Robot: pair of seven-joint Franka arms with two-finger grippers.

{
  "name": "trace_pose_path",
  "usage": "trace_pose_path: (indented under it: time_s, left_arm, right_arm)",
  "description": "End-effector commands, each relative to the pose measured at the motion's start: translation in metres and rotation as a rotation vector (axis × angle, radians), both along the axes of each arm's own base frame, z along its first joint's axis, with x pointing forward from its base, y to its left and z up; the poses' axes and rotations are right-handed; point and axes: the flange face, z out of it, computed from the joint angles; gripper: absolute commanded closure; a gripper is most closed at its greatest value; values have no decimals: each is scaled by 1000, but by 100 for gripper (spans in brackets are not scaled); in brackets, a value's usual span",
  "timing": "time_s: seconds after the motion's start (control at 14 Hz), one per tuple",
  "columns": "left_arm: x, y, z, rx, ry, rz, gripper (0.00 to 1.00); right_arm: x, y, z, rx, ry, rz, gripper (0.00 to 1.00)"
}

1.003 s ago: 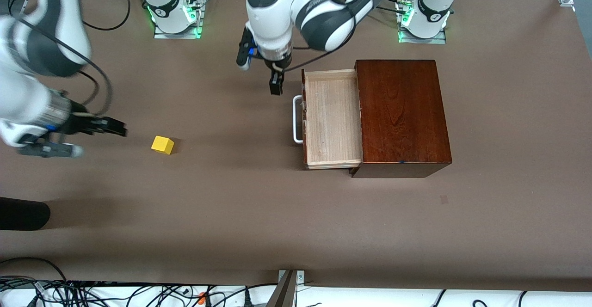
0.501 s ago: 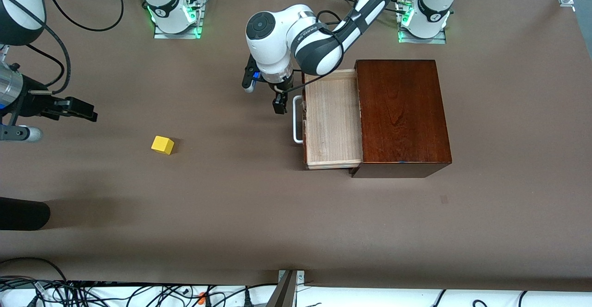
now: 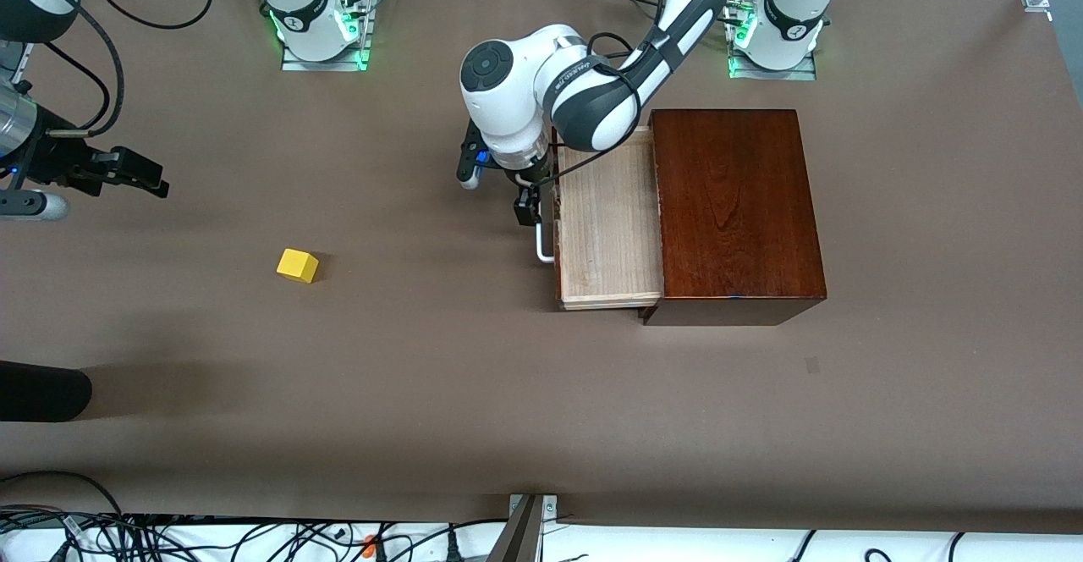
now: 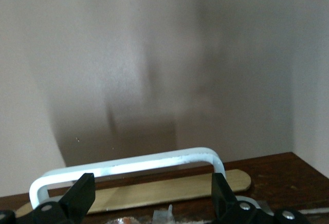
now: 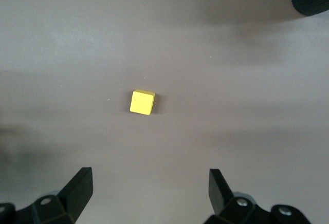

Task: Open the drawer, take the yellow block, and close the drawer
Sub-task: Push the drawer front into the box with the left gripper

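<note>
While the drawer (image 3: 607, 219) stands pulled well out of the mahogany box (image 3: 734, 211), the left gripper (image 3: 528, 206) is held at its white handle (image 4: 128, 165), fingers spread with the bar lying between and just ahead of them. No block is seen in the tray; the yellow block (image 3: 297, 265) lies on the table (image 3: 423, 376), well apart from that gripper, toward the right arm's end. The right gripper (image 3: 140, 174) is raised high and well away from the block with its fingers spread wide and empty. If the drawer is pushed off-centre, it may be jammed askew, or the box itself may be slid along the table. If the fingers are shut beside the bar, the handle could be missed.
</note>
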Motion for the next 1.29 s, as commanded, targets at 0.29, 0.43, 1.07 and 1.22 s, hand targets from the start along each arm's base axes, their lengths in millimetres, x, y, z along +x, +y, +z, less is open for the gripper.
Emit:
trace_pose_path:
  time_s: [0.29,0.43,1.07,1.22]
  left_arm:
    - [5,15,1,104,22,7,0]
    - [7,24,4,131,37,22,0]
    - [26,64,15,206,48,67,0]
    - [25,70,6,226,59,63,0]
  right_arm:
    - [-12,-7,33,-9,-26,12,0]
    - [-9,-3,38,2,-27,15,0]
    - [-5,-8,26,7,10,3,0]
    - [-5,-8,26,7,10,3,0]
